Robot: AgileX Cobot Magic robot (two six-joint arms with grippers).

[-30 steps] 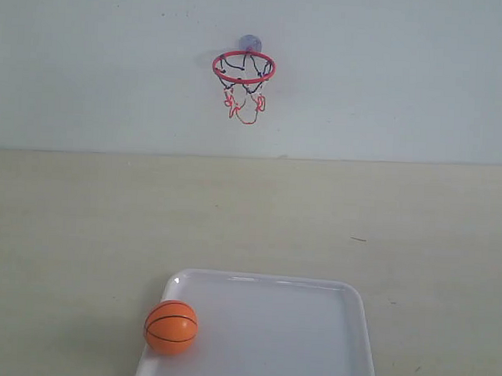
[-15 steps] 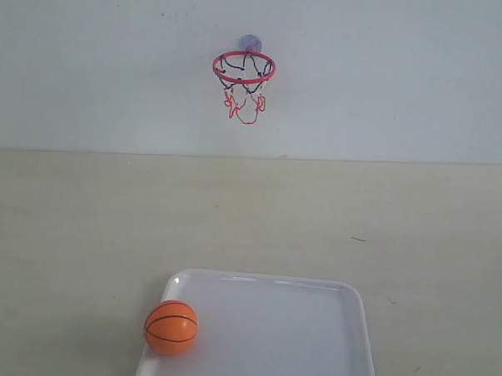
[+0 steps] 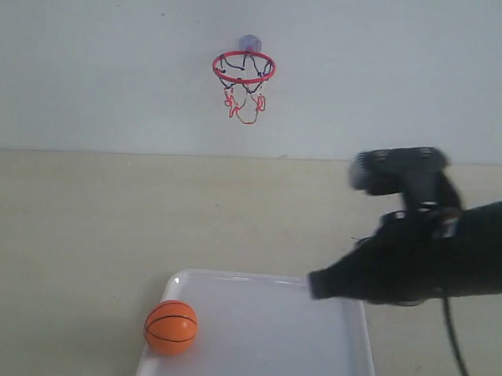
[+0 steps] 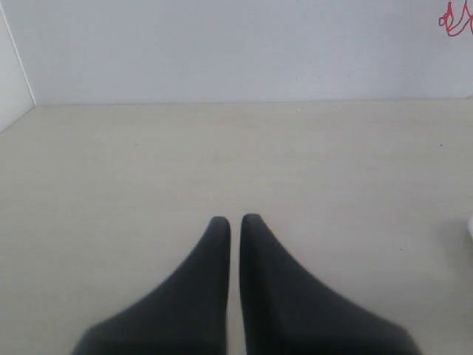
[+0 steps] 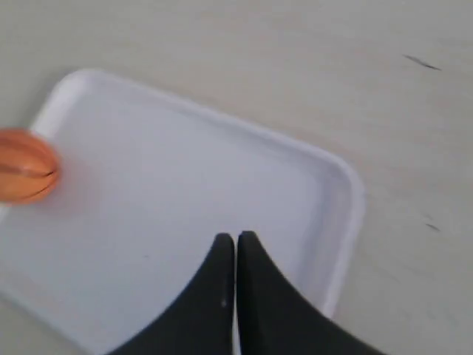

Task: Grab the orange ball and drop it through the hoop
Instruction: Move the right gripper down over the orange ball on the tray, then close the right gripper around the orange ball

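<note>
Right wrist view: right gripper (image 5: 235,238) closed and empty above the white tray (image 5: 353,203).

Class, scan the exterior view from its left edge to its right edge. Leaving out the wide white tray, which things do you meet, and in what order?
small orange ball with black seam lines → red-ringed toy hoop with a string net → black right gripper
</note>
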